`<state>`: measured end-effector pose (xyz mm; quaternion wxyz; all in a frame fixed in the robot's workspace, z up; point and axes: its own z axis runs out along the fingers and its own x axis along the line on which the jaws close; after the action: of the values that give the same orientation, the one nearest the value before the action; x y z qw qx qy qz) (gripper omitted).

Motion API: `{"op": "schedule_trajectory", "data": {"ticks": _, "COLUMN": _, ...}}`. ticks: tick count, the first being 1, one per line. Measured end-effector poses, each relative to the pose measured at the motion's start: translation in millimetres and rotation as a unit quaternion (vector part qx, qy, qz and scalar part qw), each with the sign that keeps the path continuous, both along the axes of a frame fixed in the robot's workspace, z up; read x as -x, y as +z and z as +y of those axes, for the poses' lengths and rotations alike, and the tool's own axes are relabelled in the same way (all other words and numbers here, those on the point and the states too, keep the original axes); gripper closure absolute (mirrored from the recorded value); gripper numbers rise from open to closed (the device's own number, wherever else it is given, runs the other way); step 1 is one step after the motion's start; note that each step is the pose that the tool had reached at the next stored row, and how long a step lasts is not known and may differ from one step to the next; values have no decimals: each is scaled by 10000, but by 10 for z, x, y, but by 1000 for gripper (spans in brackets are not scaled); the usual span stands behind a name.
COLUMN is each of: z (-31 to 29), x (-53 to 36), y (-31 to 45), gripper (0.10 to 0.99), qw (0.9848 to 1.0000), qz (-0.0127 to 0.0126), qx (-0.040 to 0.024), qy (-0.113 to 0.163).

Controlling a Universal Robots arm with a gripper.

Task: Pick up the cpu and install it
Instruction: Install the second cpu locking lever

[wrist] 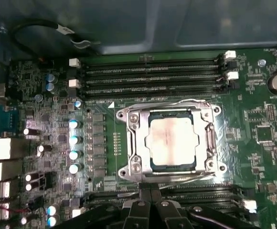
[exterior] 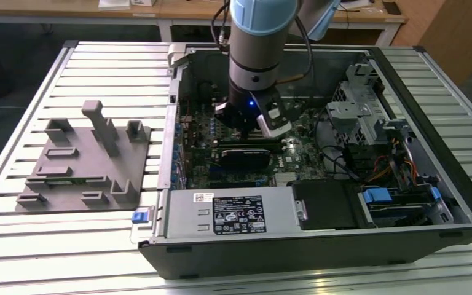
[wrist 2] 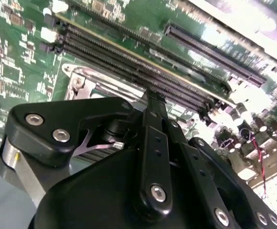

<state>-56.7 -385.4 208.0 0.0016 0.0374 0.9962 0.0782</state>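
In the first wrist view the cpu, a flat square chip with a silvery top, lies inside the metal socket frame on the green motherboard. My gripper hangs just beside the socket, over the memory slots next to it, with its two black fingers pressed together and nothing between them. The second wrist view has the gripper above a corner of the socket frame. In the exterior view the gripper is lowered into the open computer case.
Rows of memory slots run along both sides of the socket. A power supply and drive cages crowd the case. A grey fixture plate with upright blocks lies on the slatted table at the exterior view's left.
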Motion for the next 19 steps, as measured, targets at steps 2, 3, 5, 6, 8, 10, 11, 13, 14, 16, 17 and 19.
{"op": "schedule_trajectory", "data": {"ticks": 2, "z": -4, "x": 5, "y": -6, "gripper": 980, "qw": 9999, "qz": -1, "qx": -117, "qy": -1}}
{"op": "schedule_trajectory", "data": {"ticks": 3, "z": -11, "x": 7, "y": -10, "gripper": 980, "qw": 9999, "qz": -1, "qx": -157, "qy": 0}}
{"op": "schedule_trajectory", "data": {"ticks": 5, "z": -31, "x": 21, "y": -14, "gripper": 980, "qw": 9998, "qz": -1, "qx": -209, "qy": -1}}
{"op": "schedule_trajectory", "data": {"ticks": 6, "z": -38, "x": 31, "y": -16, "gripper": 980, "qw": 9998, "qz": -1, "qx": -223, "qy": -1}}
{"op": "schedule_trajectory", "data": {"ticks": 8, "z": -53, "x": 53, "y": -18, "gripper": 980, "qw": 9997, "qz": -1, "qx": -251, "qy": 0}}
{"op": "schedule_trajectory", "data": {"ticks": 10, "z": -66, "x": 83, "y": -20, "gripper": 980, "qw": 9996, "qz": -1, "qx": -280, "qy": 0}}
{"op": "schedule_trajectory", "data": {"ticks": 11, "z": -71, "x": 97, "y": -21, "gripper": 980, "qw": 9996, "qz": 0, "qx": -298, "qy": -1}}
{"op": "schedule_trajectory", "data": {"ticks": 13, "z": -78, "x": 109, "y": -23, "gripper": 980, "qw": 9995, "qz": 0, "qx": -327, "qy": -1}}
{"op": "schedule_trajectory", "data": {"ticks": 14, "z": -81, "x": 109, "y": -23, "gripper": 980, "qw": 9994, "qz": -1, "qx": -336, "qy": 0}}
{"op": "schedule_trajectory", "data": {"ticks": 16, "z": -99, "x": 110, "y": -24, "gripper": 980, "qw": 9994, "qz": -1, "qx": -339, "qy": 0}}
{"op": "schedule_trajectory", "data": {"ticks": 17, "z": -111, "x": 110, "y": -25, "gripper": 980, "qw": 9994, "qz": -1, "qx": -339, "qy": 0}}
{"op": "schedule_trajectory", "data": {"ticks": 19, "z": -134, "x": 110, "y": -25, "gripper": 980, "qw": 9994, "qz": -1, "qx": -339, "qy": -1}}
